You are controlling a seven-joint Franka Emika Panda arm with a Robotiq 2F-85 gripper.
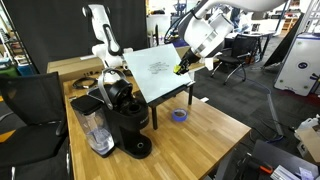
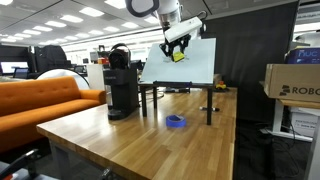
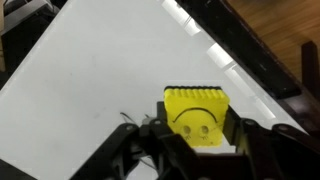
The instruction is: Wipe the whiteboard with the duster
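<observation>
The whiteboard (image 1: 158,70) is a tilted white panel with faint scribbles, seen in both exterior views (image 2: 185,65) and filling the wrist view (image 3: 90,80). The duster (image 3: 196,113) is a yellow block with a drawn face. My gripper (image 3: 196,135) is shut on the duster, its fingers on both sides. In an exterior view the gripper (image 1: 186,64) holds the duster (image 1: 181,69) in the air off the board's face; it also shows in the exterior view from behind the table (image 2: 178,56). Dark scribbles (image 3: 128,120) lie just left of the duster.
A black coffee machine (image 1: 125,120) with a clear jug (image 1: 95,128) stands on the wooden table (image 1: 190,140). A blue tape roll (image 1: 180,115) lies on the table below the board, also in the exterior view from behind the table (image 2: 176,122). A dark frame edge (image 3: 240,50) borders the board.
</observation>
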